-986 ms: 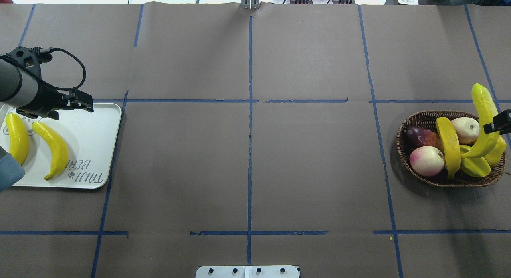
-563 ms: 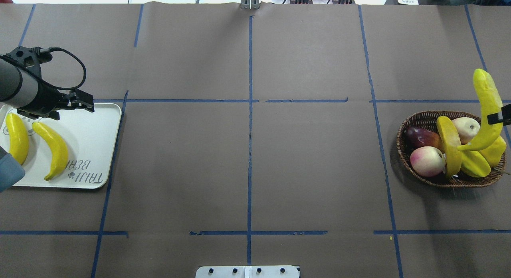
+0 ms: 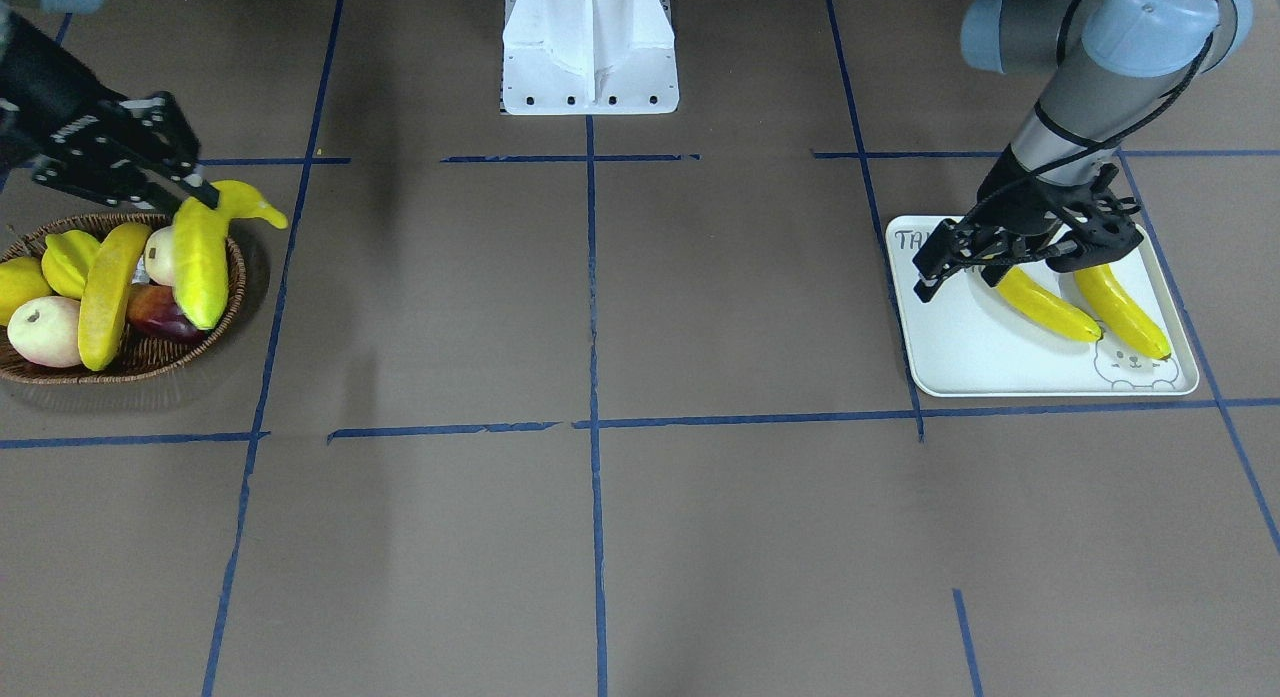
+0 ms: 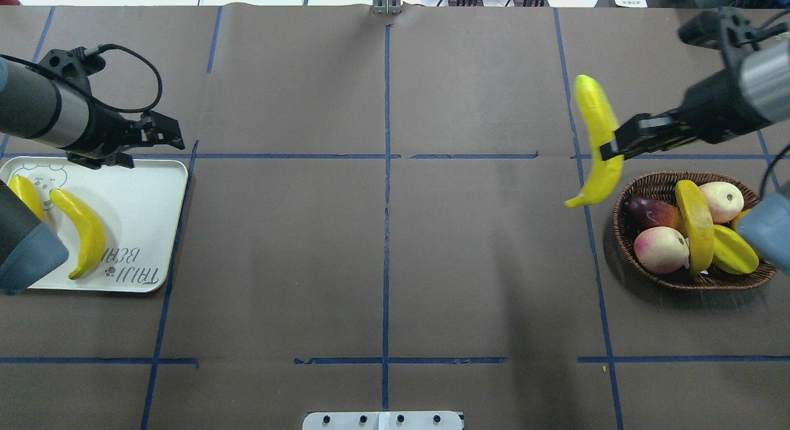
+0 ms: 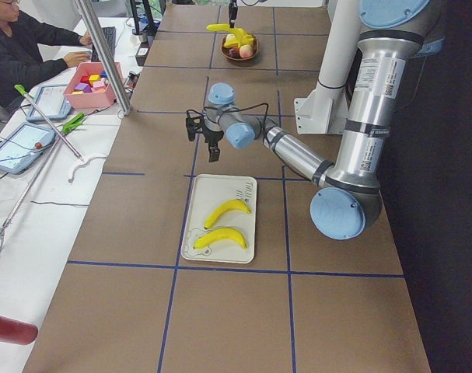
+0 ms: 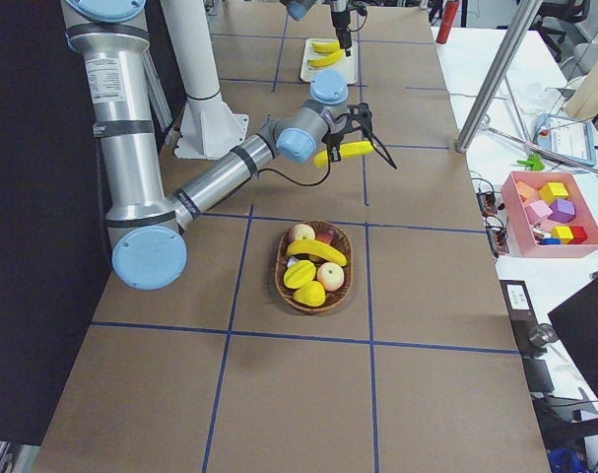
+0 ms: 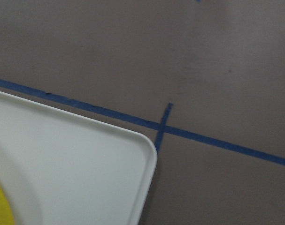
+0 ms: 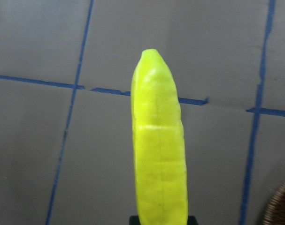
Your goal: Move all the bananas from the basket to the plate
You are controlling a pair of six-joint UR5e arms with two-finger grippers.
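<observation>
Bananas lie at the left end: two long, curved, glossy bright-yellow bananas [image 4: 86, 232] [image 4: 21, 192] rest side by side on the flat rectangular off-white plate [image 4: 142, 202] printed "TAIJI BEAR", on the brown paper-covered table [image 4: 382, 263]. The black two-finger left tool [image 4: 173, 134] hovers by the plate's far edge, fingers spread and holding nothing. Further right, a third banana [image 4: 595, 140] hangs in the air, left of the basket, pinched near its middle by the right tool [image 4: 611, 149]. The shallow oval dark-brown wicker basket [image 4: 619, 229] holds the fourth banana [image 4: 694, 226], lying across mixed fruit [image 4: 660, 250].
</observation>
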